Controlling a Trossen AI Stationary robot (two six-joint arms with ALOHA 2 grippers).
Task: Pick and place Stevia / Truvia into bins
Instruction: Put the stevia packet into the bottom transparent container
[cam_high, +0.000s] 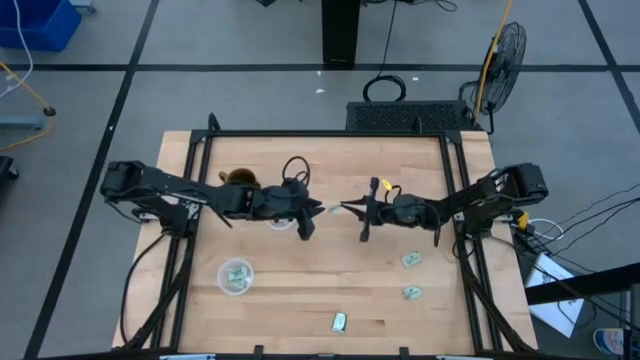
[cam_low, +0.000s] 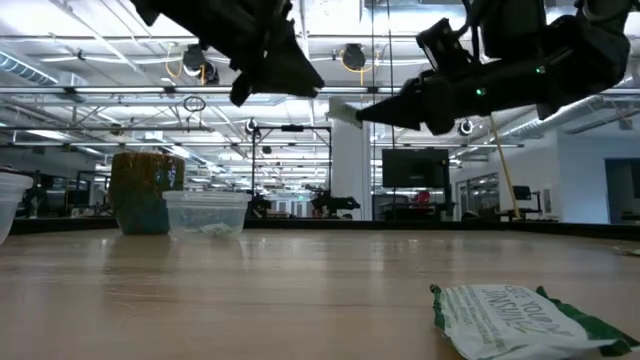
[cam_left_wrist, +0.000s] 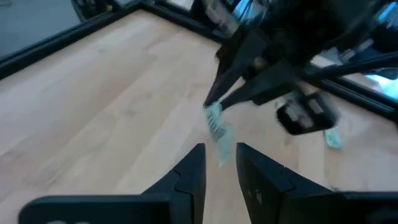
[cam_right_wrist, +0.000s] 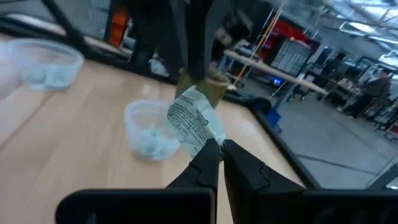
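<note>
Above mid-table, beside the clear cup (cam_high: 281, 217): right gripper (cam_high: 345, 208) pinching a sachet (cam_right_wrist: 194, 124), left gripper (cam_high: 318, 208) facing it, fingers slightly parted around nothing.

Held sachet pale, printed, clamped at the right fingertips (cam_right_wrist: 211, 151), raised off the wood and hanging just short of the left fingers (cam_left_wrist: 189, 171). Beside that cup, on its far side, a brown mug (cam_high: 238, 178). Nearer the front edge than that cup, a second clear cup (cam_high: 236, 276) with sachets inside. Well to the right of that cup, three loose sachets flat on the table (cam_high: 330, 150): two (cam_high: 411, 259) (cam_high: 411, 292) near the right edge, one (cam_high: 339, 321) at the front.
</note>
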